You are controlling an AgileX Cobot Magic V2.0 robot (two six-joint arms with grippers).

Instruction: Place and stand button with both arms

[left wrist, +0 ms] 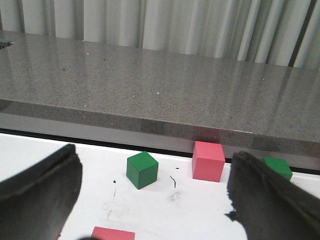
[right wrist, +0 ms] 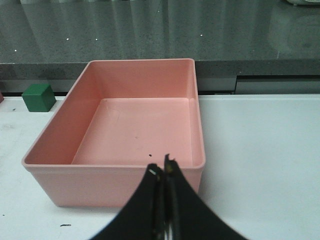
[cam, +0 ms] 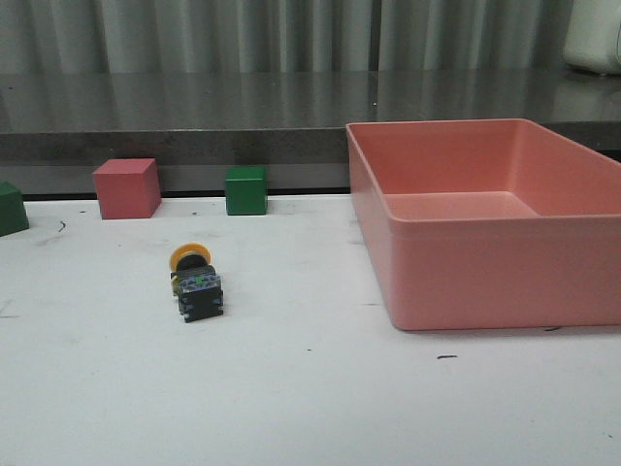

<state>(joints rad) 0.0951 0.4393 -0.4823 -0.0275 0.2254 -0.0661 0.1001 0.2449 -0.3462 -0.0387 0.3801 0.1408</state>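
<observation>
Your left gripper shows its two dark fingers spread wide at the lower corners of its wrist view. Your right gripper has fingertips pressed together at bottom center.

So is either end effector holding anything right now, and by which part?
Nothing is held. The left end effector is open and empty; the right end effector is shut on nothing. The button lies on its side on the table, untouched.
</observation>
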